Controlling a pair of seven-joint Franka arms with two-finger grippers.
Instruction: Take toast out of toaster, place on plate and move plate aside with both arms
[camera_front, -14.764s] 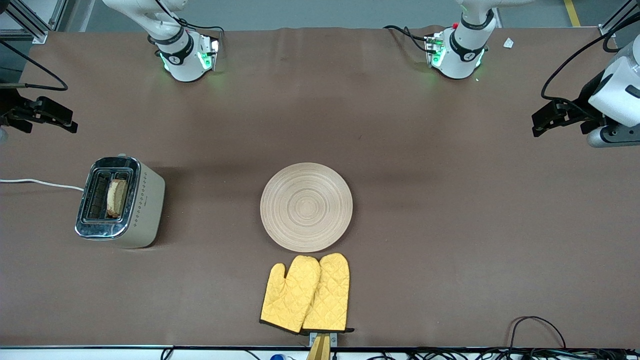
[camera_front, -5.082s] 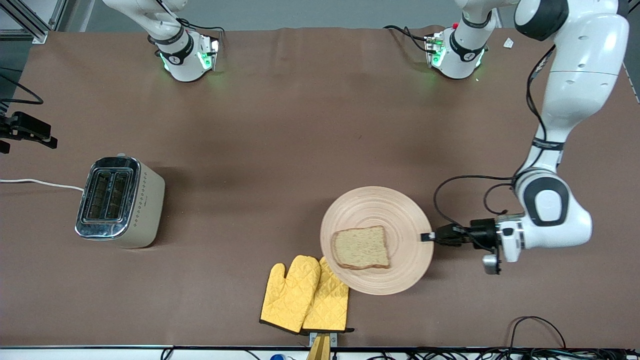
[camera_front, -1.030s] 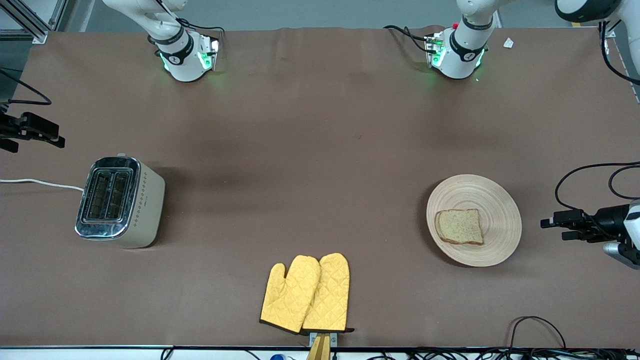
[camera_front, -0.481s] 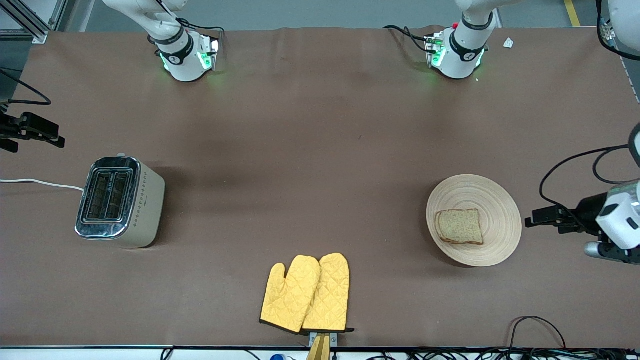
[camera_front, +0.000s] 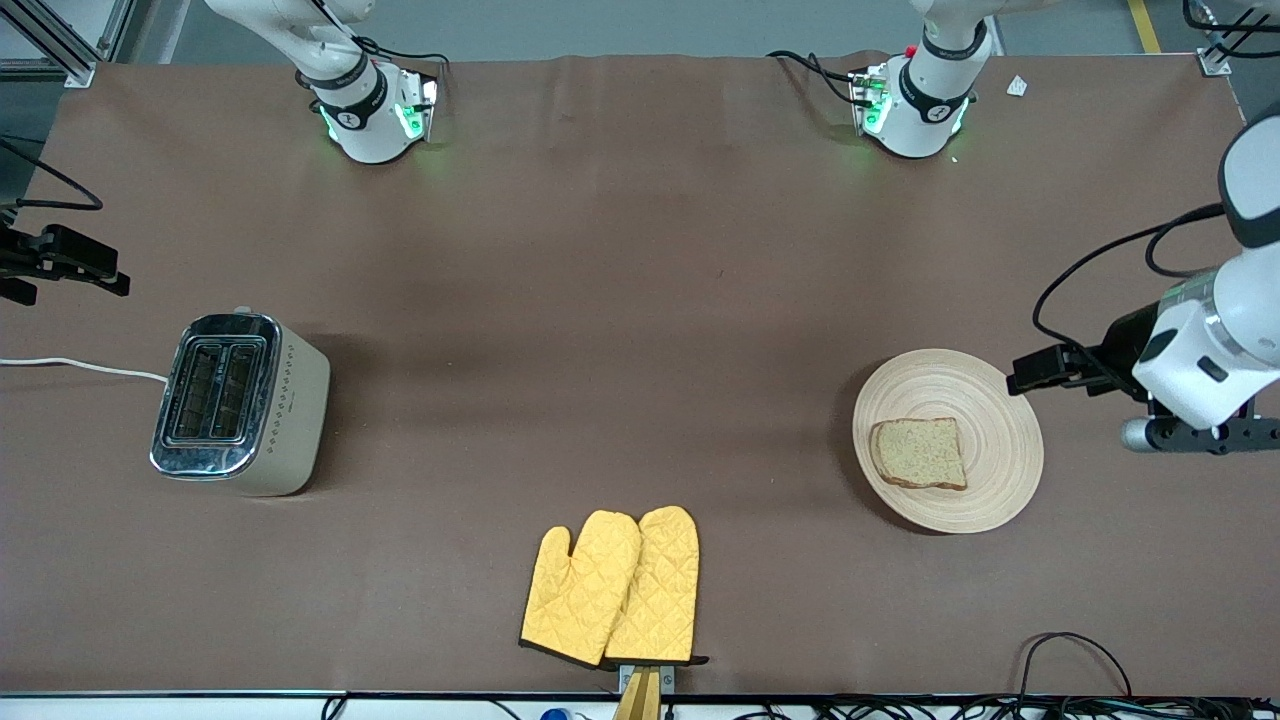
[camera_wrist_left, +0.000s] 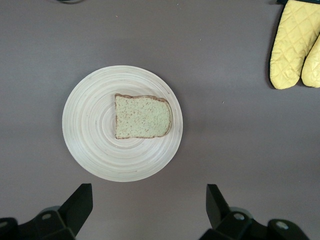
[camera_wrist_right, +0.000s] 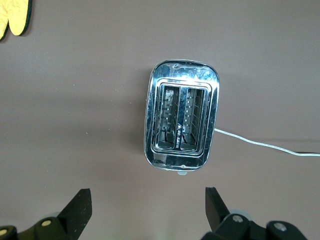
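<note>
- Toast (camera_front: 919, 453) lies flat on the plate (camera_front: 1000, 400), off the plate's centre toward the right arm's end; one slice, crust showing along its edges. In the left wrist view the toast (camera_wrist_left: 142, 116) sits a little off the middle of the plate (camera_wrist_left: 90, 125).
- Plate rests on the table (camera_front: 640, 280) toward the left arm's end, roughly midway between the base edge and the camera edge of the table. Nothing grips it.
- Left gripper (camera_front: 1022, 374) hangs in the air over the plate's rim at the left arm's end, fingers spread wide and holding nothing. Left wrist view: both fingers (camera_wrist_left: 80, 200) apart, plate clear of them.
- Right gripper (camera_front: 110, 283) hovers over the table's edge at the right arm's end, near the toaster; fingers wide apart, empty. The arm waits there.
- Toaster (camera_front: 240, 403) stands toward the right arm's end, both slots empty, as the right wrist view also shows (camera_wrist_right: 182, 121). White cord (camera_front: 80, 366) runs from it off that end of the table.
- Yellow oven mitts (camera_front: 612, 587), a pair side by side, lie at the middle of the table's camera edge, well apart from plate and toaster.
</note>
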